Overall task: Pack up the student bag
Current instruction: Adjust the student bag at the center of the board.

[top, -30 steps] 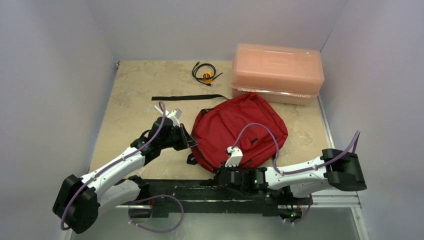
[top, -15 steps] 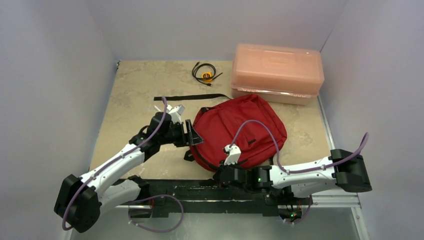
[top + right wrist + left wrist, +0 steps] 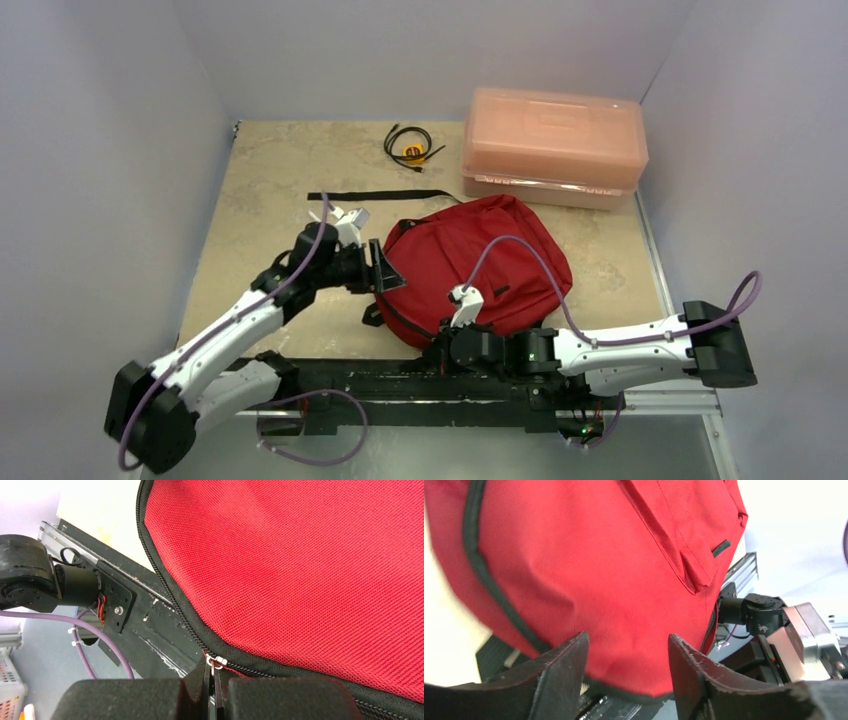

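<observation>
Left tool (image 3: 384, 268) spread wide, gripping nothing, fingers (image 3: 559, 675) straddling air just short of the student bag's (image 3: 480, 255) left flank. Immediately right of that tool, lying flat on the counter (image 3: 260, 190): dark red cloth, black trim, front pocket facing up. Looks soft and limp, probably light while unfilled; likely to fold, bunch and slide on the smooth top rather than hold shape. Best taken at a firmer edge: the black edge band (image 3: 474, 540) straight ahead of the left tool, or a pinch of loose cloth beside it, to brace against any tug. Best to avoid the broad flat panels, too smooth for 2 fingers to bite. Farther right, right tool (image 3: 212, 682) clamped tight on the small metal zipper pull (image 3: 216, 661) at the bag's near rim, zipper track (image 3: 167, 587) curving away to its left. Calls for a steady drag along the track with the left side pinned, or else risks towing the whole bag along.
</observation>
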Robot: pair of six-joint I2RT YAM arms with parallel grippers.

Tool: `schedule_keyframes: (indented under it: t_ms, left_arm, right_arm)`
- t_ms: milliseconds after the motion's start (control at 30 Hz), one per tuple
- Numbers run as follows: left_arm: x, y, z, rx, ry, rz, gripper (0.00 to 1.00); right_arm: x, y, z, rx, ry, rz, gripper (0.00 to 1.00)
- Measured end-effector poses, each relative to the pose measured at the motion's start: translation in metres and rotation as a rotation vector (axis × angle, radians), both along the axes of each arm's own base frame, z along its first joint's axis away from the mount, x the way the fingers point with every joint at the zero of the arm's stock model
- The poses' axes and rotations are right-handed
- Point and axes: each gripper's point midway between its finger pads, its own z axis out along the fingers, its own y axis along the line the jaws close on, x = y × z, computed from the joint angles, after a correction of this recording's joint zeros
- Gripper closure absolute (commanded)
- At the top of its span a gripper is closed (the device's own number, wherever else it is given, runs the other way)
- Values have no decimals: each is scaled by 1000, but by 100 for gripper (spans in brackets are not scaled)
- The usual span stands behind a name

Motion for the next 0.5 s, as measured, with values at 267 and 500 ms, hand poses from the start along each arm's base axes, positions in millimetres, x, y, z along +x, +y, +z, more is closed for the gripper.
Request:
schedule_keyframes:
  t_ms: [267, 500]
  left_arm:
    - [18, -35, 30, -52, -17, -106, 39]
    - [23, 23, 80, 69, -178, 151, 11]
  right_arm:
    - [-8, 0, 4, -83, -34, 92, 9]
    - [-26, 50, 83, -108, -175, 242, 1]
